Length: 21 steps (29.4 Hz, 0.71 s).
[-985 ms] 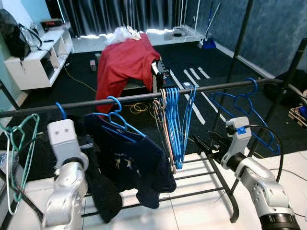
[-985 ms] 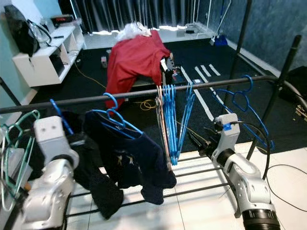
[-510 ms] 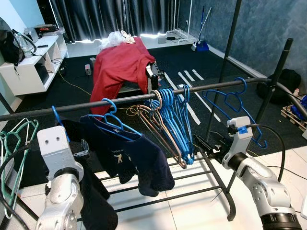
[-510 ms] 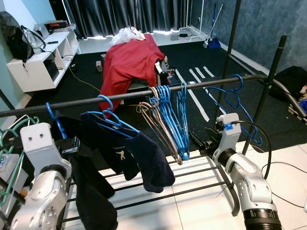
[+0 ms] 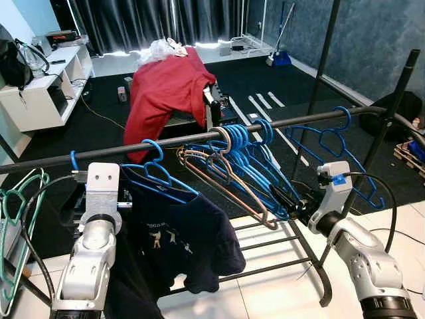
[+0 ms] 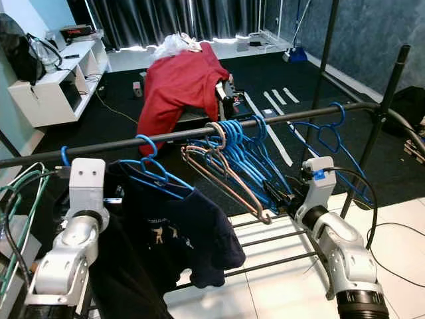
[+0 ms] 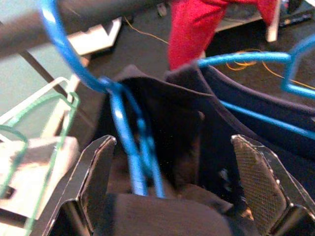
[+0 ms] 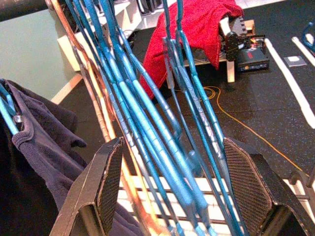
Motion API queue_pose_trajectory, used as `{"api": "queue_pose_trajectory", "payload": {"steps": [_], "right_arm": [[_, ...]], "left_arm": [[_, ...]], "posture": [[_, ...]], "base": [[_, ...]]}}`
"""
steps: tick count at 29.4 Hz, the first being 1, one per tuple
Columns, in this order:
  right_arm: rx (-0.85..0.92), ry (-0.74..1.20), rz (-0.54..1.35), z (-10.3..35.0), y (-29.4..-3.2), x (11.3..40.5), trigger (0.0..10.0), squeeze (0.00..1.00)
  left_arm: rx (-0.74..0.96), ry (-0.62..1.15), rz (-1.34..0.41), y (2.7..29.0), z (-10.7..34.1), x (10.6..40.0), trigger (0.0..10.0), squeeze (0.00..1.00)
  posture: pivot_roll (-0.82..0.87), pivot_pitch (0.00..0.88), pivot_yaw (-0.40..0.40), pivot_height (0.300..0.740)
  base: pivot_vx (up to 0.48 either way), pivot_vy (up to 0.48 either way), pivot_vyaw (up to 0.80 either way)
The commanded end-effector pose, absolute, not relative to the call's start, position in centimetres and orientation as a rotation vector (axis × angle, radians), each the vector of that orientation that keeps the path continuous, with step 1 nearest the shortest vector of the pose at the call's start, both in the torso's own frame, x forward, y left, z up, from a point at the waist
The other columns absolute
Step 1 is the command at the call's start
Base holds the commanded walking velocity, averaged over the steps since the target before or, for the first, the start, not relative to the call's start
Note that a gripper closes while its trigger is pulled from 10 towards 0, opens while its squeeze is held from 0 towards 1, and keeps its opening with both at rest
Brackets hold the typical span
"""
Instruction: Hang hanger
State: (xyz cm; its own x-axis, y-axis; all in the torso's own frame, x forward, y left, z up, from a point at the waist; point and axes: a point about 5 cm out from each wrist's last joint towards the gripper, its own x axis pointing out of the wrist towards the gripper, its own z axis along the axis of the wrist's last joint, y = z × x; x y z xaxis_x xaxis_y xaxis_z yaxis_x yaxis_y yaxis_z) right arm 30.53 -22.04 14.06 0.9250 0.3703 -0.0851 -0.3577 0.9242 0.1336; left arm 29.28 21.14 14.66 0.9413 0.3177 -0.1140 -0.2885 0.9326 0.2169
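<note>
A black rail (image 5: 166, 141) crosses in front of me. At its left a blue hanger (image 7: 123, 132) carrying a dark garment (image 7: 187, 142) hooks over the rail. My left gripper (image 7: 182, 196) is open right behind it, with the hanger's neck and the collar between its fingers (image 7: 96, 172). A navy T-shirt (image 5: 179, 232) hangs on a second blue hanger beside it. Mid-rail, a bunch of blue hangers (image 5: 255, 166) and two copper hangers (image 5: 226, 189) slant toward my right gripper (image 5: 297, 201). That gripper is open, several blue hanger arms (image 8: 167, 147) lying between its pads (image 8: 246, 182).
A single blue hanger (image 5: 339, 143) hangs at the rail's right end by the upright posts (image 5: 392, 113). Green hangers (image 5: 20, 206) dangle at far left. Low rack bars (image 5: 279, 242) run beneath. Behind, a red cloth (image 5: 166, 86) drapes a bench, and a white shelf (image 5: 40, 100) stands left.
The bunch of hangers has swung from hanging straight to slanting toward my right gripper. My left wrist has turned behind the hanger with the dark garment. The camera shifted a little.
</note>
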Motion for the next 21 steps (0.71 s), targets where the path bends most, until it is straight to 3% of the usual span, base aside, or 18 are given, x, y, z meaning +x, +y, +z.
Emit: {"api": "queue_pose_trajectory", "payload": {"steps": [1, 7, 13, 21], "right_arm": [[0.133, 0.105, 0.384, 14.1, -21.7, 30.3, 10.0, 0.0], [0.136, 0.106, 0.385, 14.2, -21.8, 30.3, 10.0, 0.0], [0.138, 0.107, 0.385, 14.2, -21.7, 30.3, 10.0, 0.0], [0.142, 0.109, 0.38, 14.1, -21.7, 30.2, 10.0, 0.0]], "left_arm": [[0.224, 0.13, 0.36, 22.7, 15.1, 29.4, 10.0, 0.0], [0.221, 0.055, 0.427, 24.6, 16.7, 29.5, 10.0, 0.0], [0.224, 0.052, 0.425, 24.8, 16.8, 29.7, 10.0, 0.0], [0.257, 0.198, 0.39, 24.6, 14.3, 29.6, 10.0, 0.0]], "posture": [[-0.13, 0.0, 0.067, 0.735], [-0.13, 0.0, 0.062, 0.735], [-0.13, 0.0, 0.063, 0.735], [-0.13, 0.0, 0.066, 0.735]], "base": [[0.0, 0.0, 0.0], [0.0, 0.0, 0.0], [0.0, 0.0, 0.0], [0.0, 0.0, 0.0]]}}
